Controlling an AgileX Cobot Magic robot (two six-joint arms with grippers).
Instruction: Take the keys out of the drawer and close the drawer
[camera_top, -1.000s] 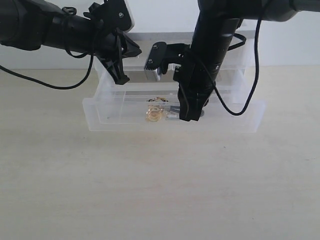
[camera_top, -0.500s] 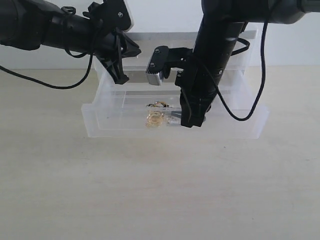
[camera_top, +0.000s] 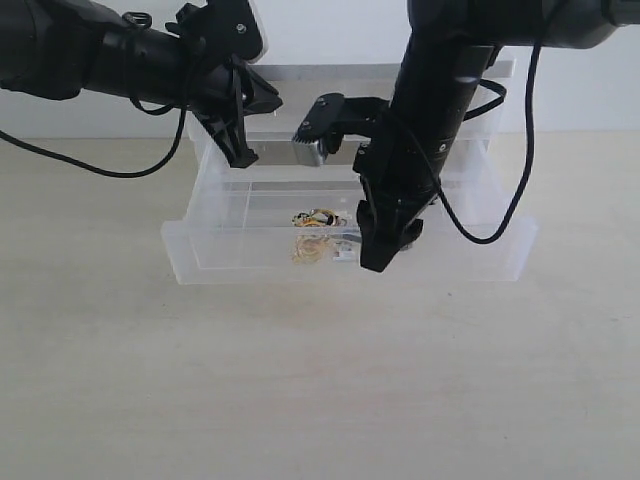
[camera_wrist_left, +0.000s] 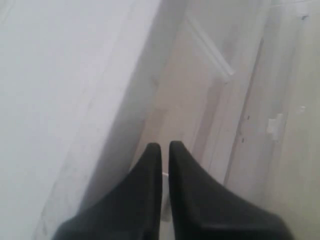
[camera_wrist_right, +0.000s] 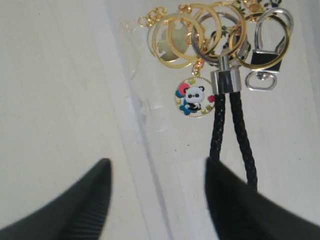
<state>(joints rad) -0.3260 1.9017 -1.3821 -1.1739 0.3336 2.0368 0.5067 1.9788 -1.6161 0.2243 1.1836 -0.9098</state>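
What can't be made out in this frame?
- Exterior view: the right end effector hides part of the keys; contact unclear.
- Right wrist view: the strap runs behind a finger.
- Left wrist view: blurred; whether the left end effector pinches anything is unclear.

Left arm (camera_top: 90, 55): enters from upper left of exterior view, near level, wrist tipped down at end.
Left gripper (camera_top: 245, 157): points right and slightly down. Black fingers (camera_wrist_left: 150, 170) taper to tips, pressed close, only thin slit between.
Right arm (camera_top: 440, 80): drops steeply from top edge, leaning toward lower left.
Right gripper (camera_top: 385, 250): points down, set low. Black fingers (camera_wrist_right: 95, 200) spread wide, ribbed inner pad visible on one, broad gap between.
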